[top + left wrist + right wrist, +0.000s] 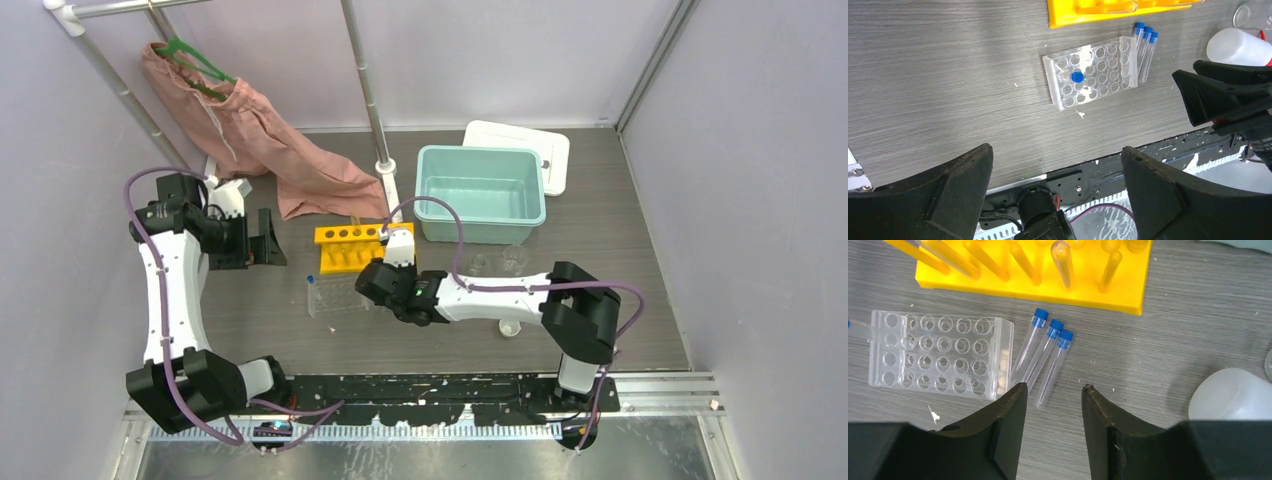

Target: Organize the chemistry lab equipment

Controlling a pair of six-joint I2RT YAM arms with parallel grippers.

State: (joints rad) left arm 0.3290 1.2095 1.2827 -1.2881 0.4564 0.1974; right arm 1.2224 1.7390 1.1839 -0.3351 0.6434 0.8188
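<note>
Clear well tray (1098, 86) with one blue-capped tube (1077, 77), three more tubes (1144, 47) just beside

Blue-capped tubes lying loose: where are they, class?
The tubes lie flat right of the clear tray, below the yellow rack, in the right wrist view.

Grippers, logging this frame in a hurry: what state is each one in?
Left gripper: open, empty.
Right gripper: open, empty, above the blue-capped tubes.

Tube caps (1053, 330) are blue, the rack (1128, 287) yellow, the table (1173, 340) grey woodgrain
</note>
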